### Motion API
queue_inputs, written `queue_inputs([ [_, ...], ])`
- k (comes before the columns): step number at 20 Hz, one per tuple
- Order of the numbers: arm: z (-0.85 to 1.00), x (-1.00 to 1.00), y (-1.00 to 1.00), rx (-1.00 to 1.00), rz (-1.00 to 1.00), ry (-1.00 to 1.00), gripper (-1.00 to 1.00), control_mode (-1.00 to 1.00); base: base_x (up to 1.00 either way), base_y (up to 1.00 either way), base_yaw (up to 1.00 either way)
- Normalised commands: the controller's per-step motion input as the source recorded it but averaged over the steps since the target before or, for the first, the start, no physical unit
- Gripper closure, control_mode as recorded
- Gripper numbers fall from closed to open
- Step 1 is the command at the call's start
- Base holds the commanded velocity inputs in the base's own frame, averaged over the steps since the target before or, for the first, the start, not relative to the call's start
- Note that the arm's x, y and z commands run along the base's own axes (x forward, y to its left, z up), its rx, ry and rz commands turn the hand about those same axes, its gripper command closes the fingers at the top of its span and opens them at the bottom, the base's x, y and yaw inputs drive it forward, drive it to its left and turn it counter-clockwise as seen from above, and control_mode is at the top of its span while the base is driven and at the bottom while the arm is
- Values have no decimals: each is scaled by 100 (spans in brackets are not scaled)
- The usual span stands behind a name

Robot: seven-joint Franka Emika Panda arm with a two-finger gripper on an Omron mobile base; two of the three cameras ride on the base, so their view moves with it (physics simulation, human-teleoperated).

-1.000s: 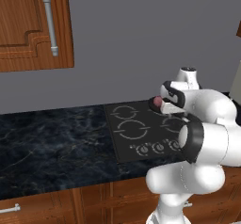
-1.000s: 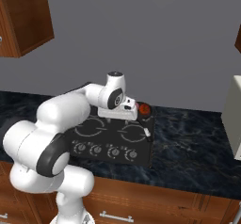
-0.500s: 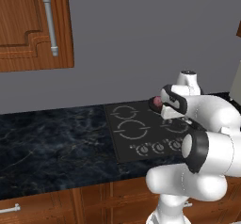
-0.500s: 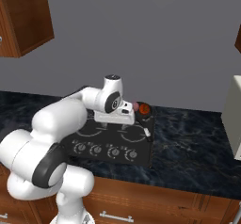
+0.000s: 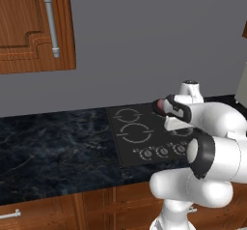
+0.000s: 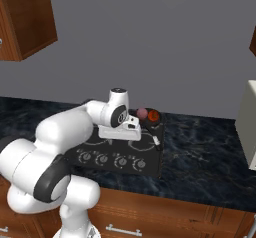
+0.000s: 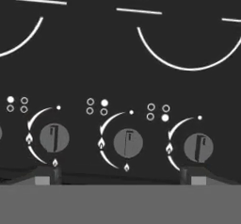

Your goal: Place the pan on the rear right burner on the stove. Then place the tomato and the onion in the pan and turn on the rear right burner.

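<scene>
The pan (image 6: 150,123) sits at the rear right of the stove (image 6: 150,154), over the rear right burner, its handle's pale tip (image 6: 156,141) pointing toward the front. Inside it lie the pinkish-purple onion (image 6: 142,113) and the orange-red tomato (image 6: 153,115). The onion (image 5: 158,104) peeks out behind my hand in the left base view. My gripper (image 7: 120,177) is open and points down at the knob row, with nothing held. The middle knob (image 7: 127,143) lies between its fingertips (image 7: 47,176); another knob (image 7: 54,138) and a third (image 7: 198,148) flank it.
Dark marble counter (image 5: 53,151) runs left of the stove (image 5: 126,149), and more counter (image 6: 205,157) lies to its right. A wooden wall cabinet (image 5: 29,26) hangs at upper left. A pale appliance (image 6: 248,127) stands at the far right.
My hand has come down and forward from near the pan toward the knob row at the stove's front. The pan, onion and tomato have not moved.
</scene>
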Motion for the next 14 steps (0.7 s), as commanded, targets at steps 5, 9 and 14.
queue_inputs([
  [5, -49, 0, 0, 0, 2, 0, -100, -100, 0, 0, 0],
  [9, -35, 0, 0, 0, 1, 0, -100, -100, 0, 0, 0],
  [14, -21, -1, 0, 0, 1, 0, -100, -100, 0, 0, 0],
])
